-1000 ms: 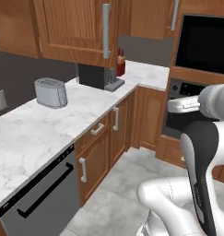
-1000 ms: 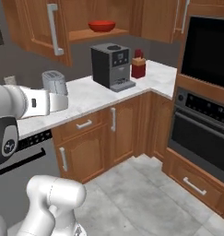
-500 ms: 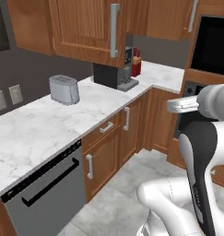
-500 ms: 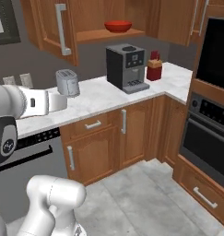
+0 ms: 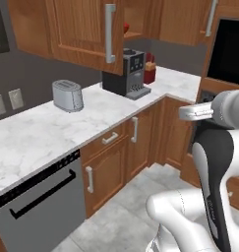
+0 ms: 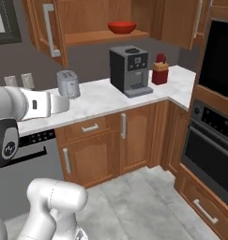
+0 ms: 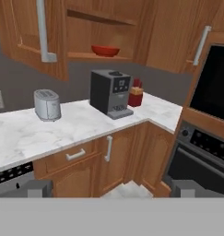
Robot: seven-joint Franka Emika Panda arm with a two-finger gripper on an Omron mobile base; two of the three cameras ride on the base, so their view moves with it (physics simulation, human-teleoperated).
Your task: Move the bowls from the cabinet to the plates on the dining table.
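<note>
The gripper (image 7: 111, 189) was spread wide and held nothing, its fingertips (image 7: 32, 188) standing far apart at the bottom of the hand view and well short of the counter (image 7: 62, 126). On that counter stood a toaster (image 6: 68, 84), then a coffee machine (image 6: 131, 70) directly below the open cabinet (image 6: 52, 35). The red bowl (image 6: 122, 27) sat on the cabinet's lower shelf, toward the right, above the coffee machine. The brown bowl, the plates and the table could not be made out.

The step in hand looked like the approach to the cabinet. To do it well, the hand probably needed to rise to shelf height and enter past the open left door (image 5: 86, 34), staying above the coffee machine. Taking the bowl by its near rim seemed the safest hold, since it looked shallow.
</note>
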